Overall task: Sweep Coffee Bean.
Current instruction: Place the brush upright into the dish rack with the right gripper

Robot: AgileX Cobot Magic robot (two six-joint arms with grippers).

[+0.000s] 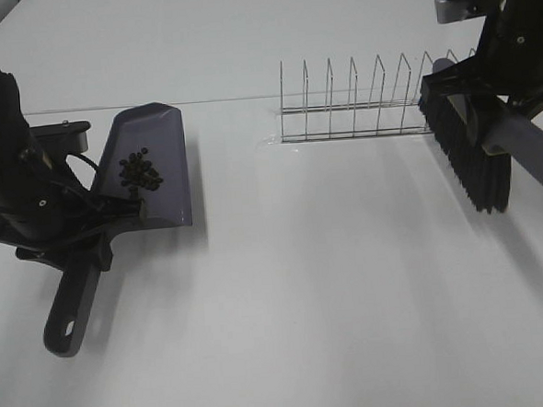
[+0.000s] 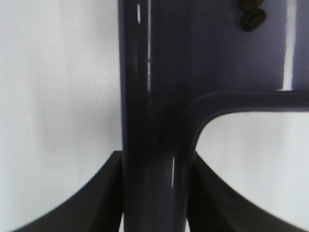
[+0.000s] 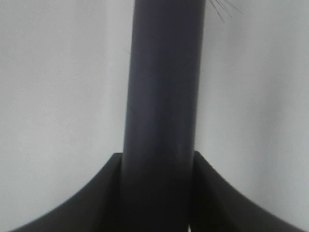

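Note:
A grey dustpan (image 1: 154, 169) lies at the left of the white table, with a cluster of dark coffee beans (image 1: 139, 170) inside its blade. My left gripper (image 1: 81, 257) is shut on the dustpan's handle (image 2: 154, 159); two beans (image 2: 253, 19) show in the left wrist view. My right gripper (image 1: 514, 106) is shut on the grey handle (image 3: 161, 121) of a brush with black bristles (image 1: 467, 155), held tilted at the far right, apart from the dustpan.
A wire dish rack (image 1: 367, 101) stands at the back centre, just left of the brush. A grey mount (image 1: 457, 3) sits at the top right. The white table (image 1: 332, 283) stretches between the arms.

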